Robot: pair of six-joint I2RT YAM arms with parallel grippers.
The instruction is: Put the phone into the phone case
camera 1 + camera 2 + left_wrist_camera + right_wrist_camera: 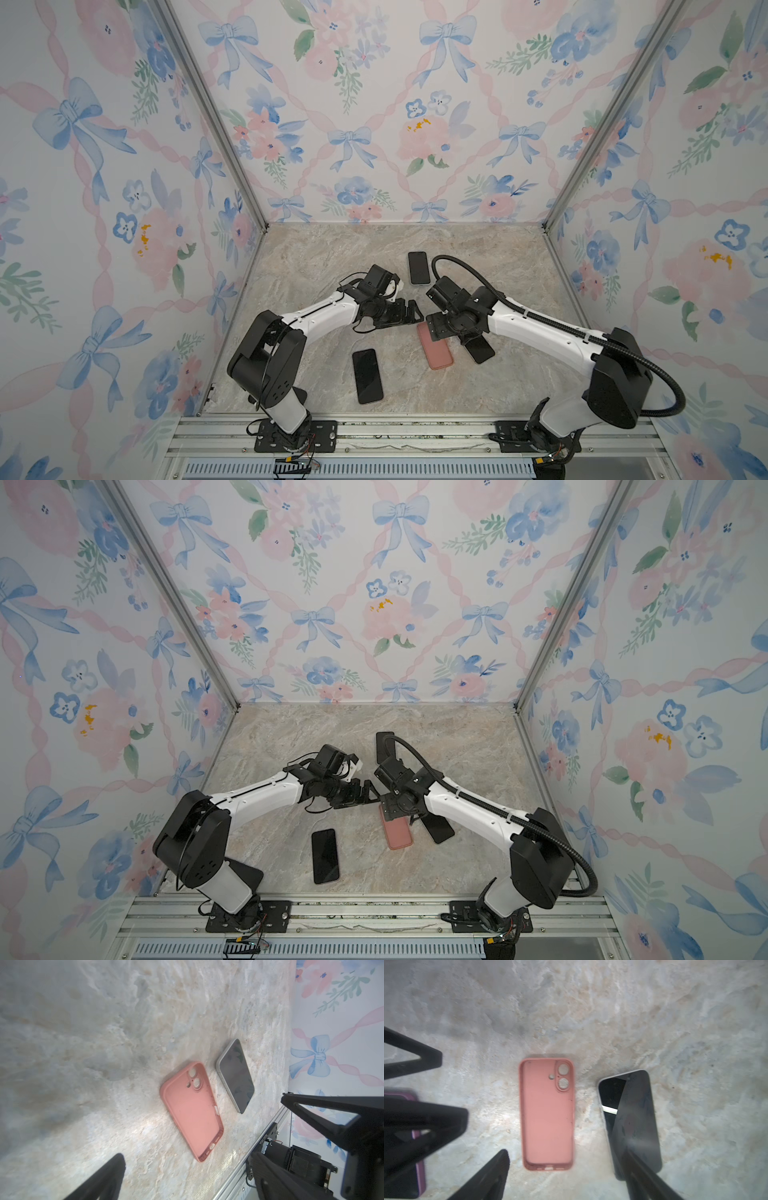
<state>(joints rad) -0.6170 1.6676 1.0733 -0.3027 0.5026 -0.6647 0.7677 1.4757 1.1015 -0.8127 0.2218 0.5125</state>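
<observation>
Lying flat on marble tabletop (316, 266), pink case (436, 351).

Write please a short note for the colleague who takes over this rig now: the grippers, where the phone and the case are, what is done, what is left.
Left gripper: open, empty, above the table beside the case.
Right gripper: open, empty, above the pink case.
Pink case: flat, hollow side up, nothing in it.
Nearest phone: flat, screen up, beside the case, apart from it. Two other phones lie near and far.
Done: no phone inserted.
Left: pick up a phone, seat it in the case.
</observation>
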